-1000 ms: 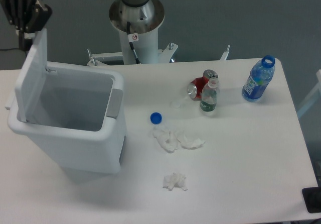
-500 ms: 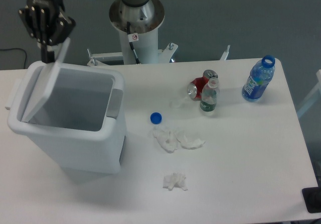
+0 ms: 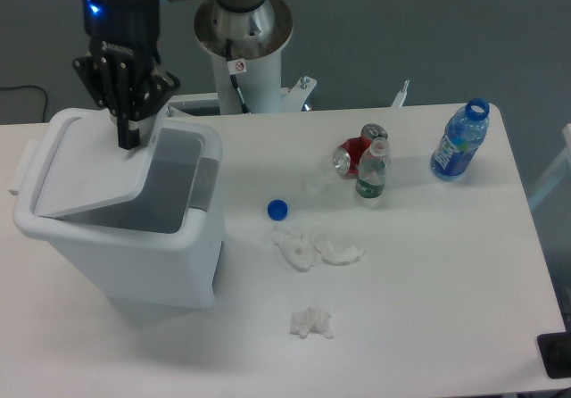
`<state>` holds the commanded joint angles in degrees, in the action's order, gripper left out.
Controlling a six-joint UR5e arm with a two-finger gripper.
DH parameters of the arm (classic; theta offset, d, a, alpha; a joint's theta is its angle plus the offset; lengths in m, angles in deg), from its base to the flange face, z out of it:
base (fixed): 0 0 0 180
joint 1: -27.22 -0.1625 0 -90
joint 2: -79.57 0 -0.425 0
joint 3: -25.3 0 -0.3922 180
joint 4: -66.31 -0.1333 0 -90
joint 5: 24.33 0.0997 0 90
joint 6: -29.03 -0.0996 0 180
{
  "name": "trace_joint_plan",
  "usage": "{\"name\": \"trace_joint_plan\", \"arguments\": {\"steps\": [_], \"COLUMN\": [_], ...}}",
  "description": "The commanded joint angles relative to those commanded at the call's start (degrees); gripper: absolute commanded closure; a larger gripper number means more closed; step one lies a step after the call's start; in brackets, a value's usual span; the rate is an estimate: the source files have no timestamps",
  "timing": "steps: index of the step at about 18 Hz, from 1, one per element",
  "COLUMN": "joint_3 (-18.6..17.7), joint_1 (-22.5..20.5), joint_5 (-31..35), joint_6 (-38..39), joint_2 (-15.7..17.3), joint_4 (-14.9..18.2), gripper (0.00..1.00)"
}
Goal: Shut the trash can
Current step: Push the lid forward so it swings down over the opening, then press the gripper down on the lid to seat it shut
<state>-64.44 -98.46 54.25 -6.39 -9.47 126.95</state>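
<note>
The large white trash can (image 3: 152,260) stands at the left of the table. Its flat white lid (image 3: 89,177) is tilted down over the opening, hinged on the left, with its right edge still raised above the rim. The grey latch tab (image 3: 207,182) shows on the right rim. My gripper (image 3: 130,136) points down above the can, its fingertips together and touching the top of the lid near its far right edge. The fingers look shut and hold nothing.
A blue bottle cap (image 3: 277,208) and crumpled tissues (image 3: 314,247) (image 3: 310,323) lie right of the can. A red soda can (image 3: 353,152), a small clear bottle (image 3: 372,171) and a blue bottle (image 3: 459,141) are at the back right. The robot base (image 3: 243,32) is behind the table.
The gripper has moved right and down over the can. The lid has swung from nearly upright to lying low over the opening.
</note>
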Motion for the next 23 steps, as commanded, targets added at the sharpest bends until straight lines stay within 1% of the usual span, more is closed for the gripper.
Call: {"name": "trace_joint_plan", "arguments": {"steps": [3, 6, 16, 23], "joint_3": [-1.4, -1.94, -2.03, -2.55], "joint_1": [-0.61, -1.14, -1.76, -2.11], "joint_5": [-0.27, -0.44, -0.44, -0.44], "joint_6": [-0.17, -0.26, -0.26, -0.35], "joint_2": [0.0, -0.26, -3.43, -3.69], "joint_4": [0.0, 0.0, 0.0, 0.0], "gripper": [1.0, 1.0, 1.0, 1.0]}}
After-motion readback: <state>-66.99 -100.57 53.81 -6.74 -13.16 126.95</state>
